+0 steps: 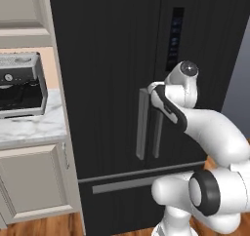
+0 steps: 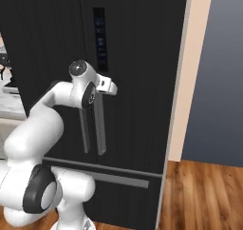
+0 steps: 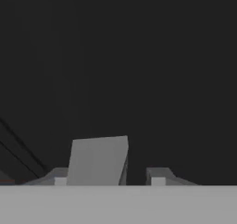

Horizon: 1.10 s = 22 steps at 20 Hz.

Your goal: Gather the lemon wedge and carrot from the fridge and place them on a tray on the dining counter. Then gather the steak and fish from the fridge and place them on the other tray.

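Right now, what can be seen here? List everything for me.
fridge: one, black, fills the middle, doors closed
door handles: two, grey, vertical, at the fridge's centre
drawer handle: one, grey bar, low on the fridge
display panel: one, dark, on the right door
coffee machine: one, silver and black, on the marble counter at left
cabinet: beige, under that counter
floor: wood, brown
arm: one, white
gripper: one, around a grey handle

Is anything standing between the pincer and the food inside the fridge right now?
Yes. The fridge doors are shut, so they stand between the pincer and whatever is inside. The pincer is at one grey door handle, which sits between its fingertips.
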{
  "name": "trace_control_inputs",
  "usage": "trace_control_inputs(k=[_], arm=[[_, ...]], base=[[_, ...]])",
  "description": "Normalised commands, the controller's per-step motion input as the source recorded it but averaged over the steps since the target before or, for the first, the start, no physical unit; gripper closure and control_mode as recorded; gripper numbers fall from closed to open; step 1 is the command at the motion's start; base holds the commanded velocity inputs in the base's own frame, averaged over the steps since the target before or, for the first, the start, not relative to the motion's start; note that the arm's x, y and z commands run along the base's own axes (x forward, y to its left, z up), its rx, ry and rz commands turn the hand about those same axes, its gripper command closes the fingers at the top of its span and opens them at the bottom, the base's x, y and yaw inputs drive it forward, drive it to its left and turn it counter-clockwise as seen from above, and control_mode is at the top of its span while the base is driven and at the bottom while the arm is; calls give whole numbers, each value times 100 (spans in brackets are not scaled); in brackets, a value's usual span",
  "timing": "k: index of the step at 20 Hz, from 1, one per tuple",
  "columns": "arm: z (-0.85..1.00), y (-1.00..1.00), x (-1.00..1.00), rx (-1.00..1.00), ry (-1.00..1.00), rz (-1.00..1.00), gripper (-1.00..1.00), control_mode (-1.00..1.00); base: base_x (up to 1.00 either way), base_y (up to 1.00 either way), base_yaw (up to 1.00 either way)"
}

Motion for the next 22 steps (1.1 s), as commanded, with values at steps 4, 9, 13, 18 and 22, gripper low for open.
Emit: trace_control_inputs(k=[4, 9, 13, 18, 22], arm=[[8, -88, -85, 0, 0, -6, 100, -100], [14, -95, -100, -1, 0, -2, 100, -100], [10, -90, -100, -5, -1, 0, -100, -100], [9, -35, -100, -16, -2, 0, -100, -100], [1, 97, -100, -73, -1, 12, -100, -100]], base=[[0, 0, 0], [0, 0, 0], [0, 0, 0], [0, 0, 0], [0, 0, 0]])
